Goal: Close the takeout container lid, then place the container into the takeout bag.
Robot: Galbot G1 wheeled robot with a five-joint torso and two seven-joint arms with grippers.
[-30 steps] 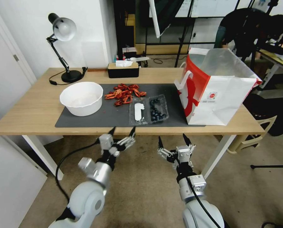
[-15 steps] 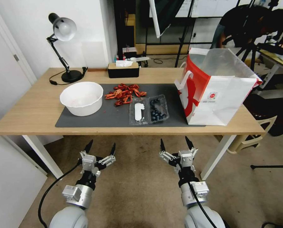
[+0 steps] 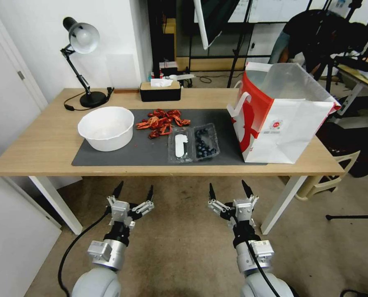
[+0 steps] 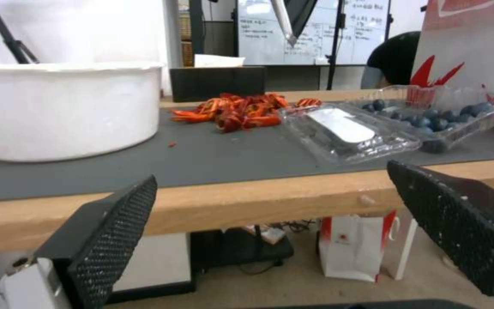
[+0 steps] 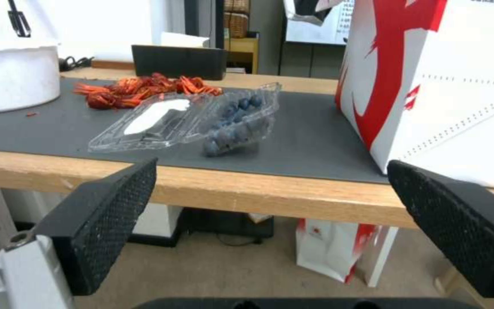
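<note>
No words or numbers are clear enough to read. The takeout bag has a small red logo, but its letters are too tiny. The whiteboard writing is too blurry.

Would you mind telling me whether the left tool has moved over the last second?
Yes: the left tool pulled back from the table edge toward the robot.

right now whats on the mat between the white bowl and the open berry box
In the head view, a heap of red cooked crayfish lies between the white bowl and the takeout container, toward the mat's far edge; nearer, the mat is bare.
</note>
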